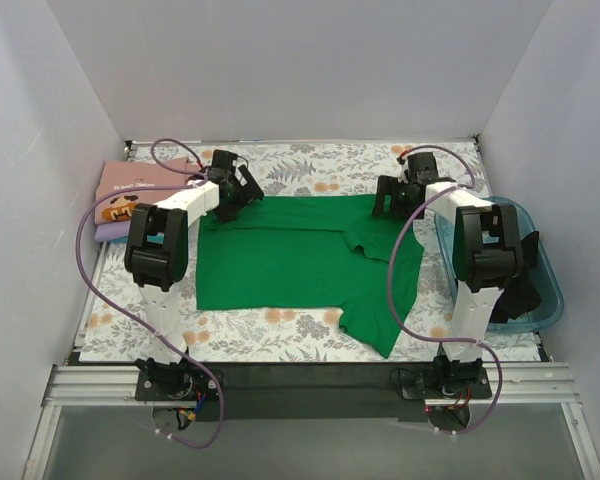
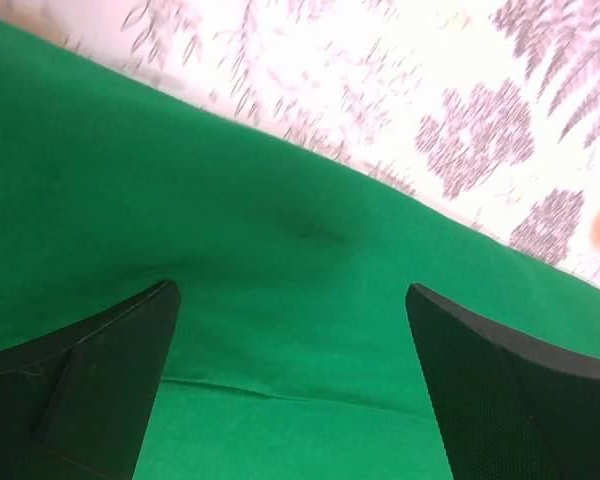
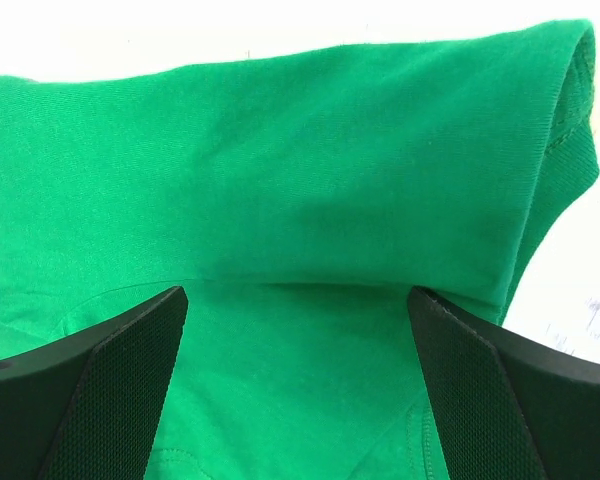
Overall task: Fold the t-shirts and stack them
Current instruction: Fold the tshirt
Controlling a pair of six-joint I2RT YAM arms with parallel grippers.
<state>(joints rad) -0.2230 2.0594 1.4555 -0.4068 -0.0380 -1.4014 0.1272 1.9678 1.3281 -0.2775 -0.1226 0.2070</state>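
progress partway, by the look: pink printed cloth tee [image 1: 130, 188] folded atop lavender one [image 1: 106, 233] at far left; plain bright green cloth tee [image 1: 280, 255] mid-table, partly folded, far side turned over toward the front. left gripper [image 1: 235, 197] and right gripper [image 1: 393, 198] over its far edge, jaws spread wide, pinching nothing. dark cloth [image 1: 520, 285] in translucent teal plastic bin [image 1: 552, 300] half hidden behind right arm [image 1: 480, 255]; number unclear.

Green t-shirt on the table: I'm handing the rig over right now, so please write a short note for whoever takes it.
Left claw: open, low over the green t-shirt's far left edge, holding nothing.
Right claw: open, over its far right edge, holding nothing.
Done: a pink t-shirt lies folded at far left on a lavender one.
To do: fold the green one, which has only its far side folded over toward the front so far, and stack it. Dark cloth waits in the teal bin.
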